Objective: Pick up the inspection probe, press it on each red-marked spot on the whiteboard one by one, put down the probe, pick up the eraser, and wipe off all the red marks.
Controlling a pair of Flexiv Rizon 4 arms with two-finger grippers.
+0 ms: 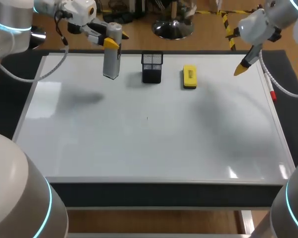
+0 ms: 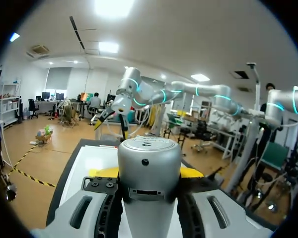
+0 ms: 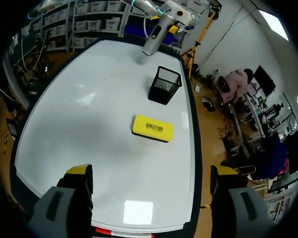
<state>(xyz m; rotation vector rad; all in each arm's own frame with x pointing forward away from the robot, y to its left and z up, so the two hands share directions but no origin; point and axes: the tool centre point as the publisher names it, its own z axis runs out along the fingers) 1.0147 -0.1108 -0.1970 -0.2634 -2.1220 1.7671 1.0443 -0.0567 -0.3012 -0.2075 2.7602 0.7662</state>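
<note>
head view: left tool (image 1: 111, 43) is closed on the inspection probe (image 1: 111, 63), with the yellow tips clamped on its upper body from both sides. probe is upright over the back-left part of the whiteboard (image 1: 139, 144). can't tell if its lower end touches the board or hangs just above it. right tool (image 1: 241, 70) is spread wide and holds nothing, hovering over the back-right corner. right wrist view shows only bare board between its fingers. eraser (image 1: 189, 77) lies flat at the back of the board, just beside the black mesh cup (image 1: 152, 67), which stands between it and the probe. red marker (image 1: 272, 94) lies along the board's right edge.

problem: i can't make out any red marks in any view, only one tiny dark tick (image 1: 147, 118) near the middle. my read is that this is the pressing step, probe in hand, targets unresolved. next move calls for locating a mark, carrying the probe over it while keeping it vertical, then coming straight down with light pressure. if there's nothing to press, set the probe down clear of the cup. the eraser is nearer the right tool.
</note>
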